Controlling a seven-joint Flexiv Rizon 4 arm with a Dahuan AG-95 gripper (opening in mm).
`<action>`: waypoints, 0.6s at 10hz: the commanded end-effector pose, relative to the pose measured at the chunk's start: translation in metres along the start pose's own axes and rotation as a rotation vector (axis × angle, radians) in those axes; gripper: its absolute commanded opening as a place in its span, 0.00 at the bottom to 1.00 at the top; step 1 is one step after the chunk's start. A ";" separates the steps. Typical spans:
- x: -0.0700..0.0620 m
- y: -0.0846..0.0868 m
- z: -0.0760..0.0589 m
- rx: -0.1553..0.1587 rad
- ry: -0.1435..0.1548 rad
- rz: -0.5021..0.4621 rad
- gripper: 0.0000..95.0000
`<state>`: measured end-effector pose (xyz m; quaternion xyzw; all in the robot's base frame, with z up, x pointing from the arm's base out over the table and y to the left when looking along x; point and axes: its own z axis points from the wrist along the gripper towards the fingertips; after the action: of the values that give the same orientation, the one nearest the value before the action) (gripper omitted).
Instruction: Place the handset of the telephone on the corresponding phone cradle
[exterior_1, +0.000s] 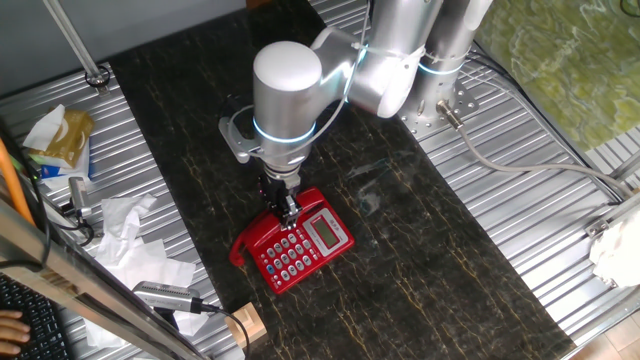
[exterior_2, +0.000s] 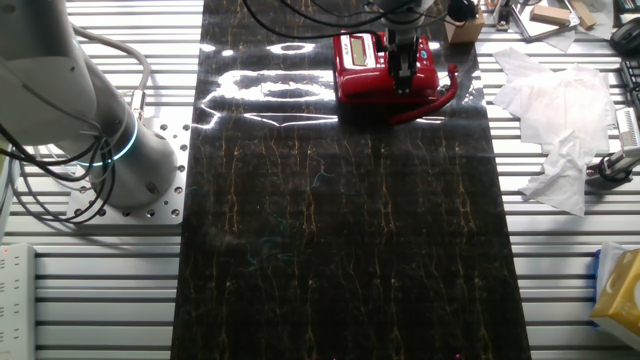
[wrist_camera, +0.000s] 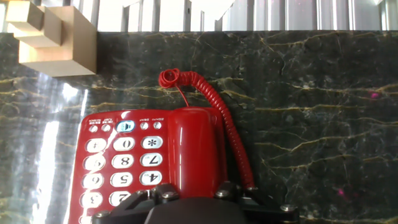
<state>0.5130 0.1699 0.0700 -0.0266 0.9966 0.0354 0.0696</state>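
The red telephone (exterior_1: 300, 245) stands on the dark marble mat, with grey-white buttons (wrist_camera: 124, 162) and a pale display (exterior_1: 326, 232). The slim red handset (wrist_camera: 193, 146) lies lengthwise along the cradle strip at the right of the keypad in the hand view. Its coiled red cord (wrist_camera: 233, 137) curls out beside it on the mat. My gripper (wrist_camera: 194, 191) is low over the phone, with one finger on each side of the handset, shut on it. The gripper also shows in one fixed view (exterior_1: 288, 212) and the other fixed view (exterior_2: 403, 75). The cradle is hidden under the handset.
A wooden block (wrist_camera: 56, 37) stands on the mat just beyond the phone, also seen in one fixed view (exterior_1: 245, 325). Crumpled tissues (exterior_1: 130, 240) and tools lie on the metal table beside the mat. The robot base (exterior_2: 110, 150) is at the mat's far side.
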 end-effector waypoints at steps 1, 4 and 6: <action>0.000 0.000 0.000 0.003 -0.008 -0.005 0.00; 0.000 0.000 0.000 0.002 -0.010 -0.011 0.20; 0.000 0.000 0.000 -0.004 -0.015 -0.018 0.40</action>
<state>0.5128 0.1697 0.0705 -0.0356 0.9957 0.0378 0.0761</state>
